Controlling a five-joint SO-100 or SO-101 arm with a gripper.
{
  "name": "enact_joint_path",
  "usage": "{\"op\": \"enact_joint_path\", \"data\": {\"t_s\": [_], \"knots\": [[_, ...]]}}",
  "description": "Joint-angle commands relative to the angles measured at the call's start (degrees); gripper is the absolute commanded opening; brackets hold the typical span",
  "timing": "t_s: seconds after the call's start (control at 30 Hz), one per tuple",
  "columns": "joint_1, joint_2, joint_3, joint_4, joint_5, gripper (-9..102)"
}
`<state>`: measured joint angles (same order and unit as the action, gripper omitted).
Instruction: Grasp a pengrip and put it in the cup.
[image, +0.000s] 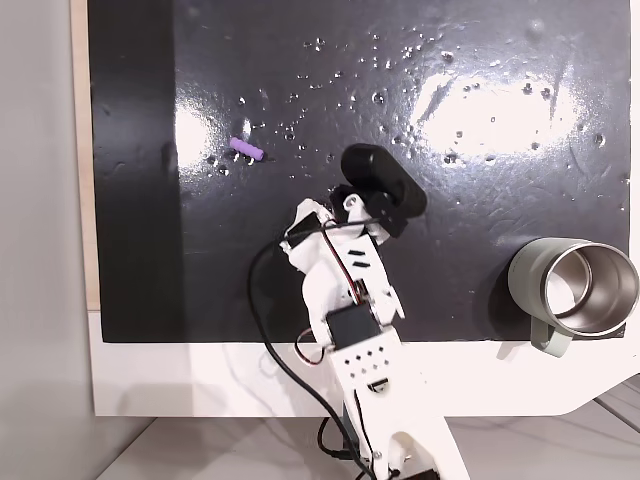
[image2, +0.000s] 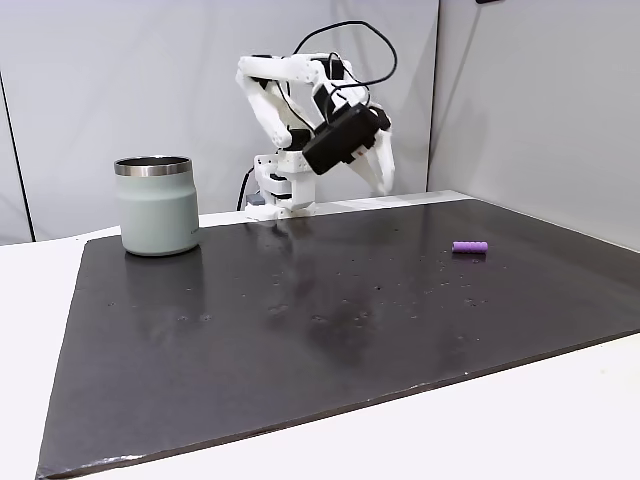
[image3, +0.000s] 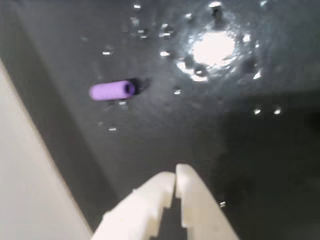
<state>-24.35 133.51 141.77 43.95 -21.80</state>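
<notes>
Count on the glossy black mat: one small lilac soft-looking tube, the pengrip, and one sage-green mug with a shiny steel inside, the cup. Pengrip lies flat on the mat, well apart from the cup. White two-finger gripper hangs above the mat near the pengrip, fingertips pressed together, holding nothing.

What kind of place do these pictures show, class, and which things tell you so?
Probably a robotics test bench indoors: a small white arm with its tool shut, over a black mat on a white table, plain grey walls, and just a pengrip and cup laid out.
</notes>
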Motion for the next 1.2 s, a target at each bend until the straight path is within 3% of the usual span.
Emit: {"op": "enact_joint_path", "data": {"t_s": [0.0, 0.47, 0.83, 1.17], "knots": [[-1.67, -14.77, -7.91, -4.22, -3.96, 0], [-10.63, -37.62, -23.99, -7.56, -6.77, 0], [-14.59, -45.26, -34.8, -2.37, -8.53, 0], [-14.24, -47.2, -40.08, 6.42, -20.83, 10]]}}
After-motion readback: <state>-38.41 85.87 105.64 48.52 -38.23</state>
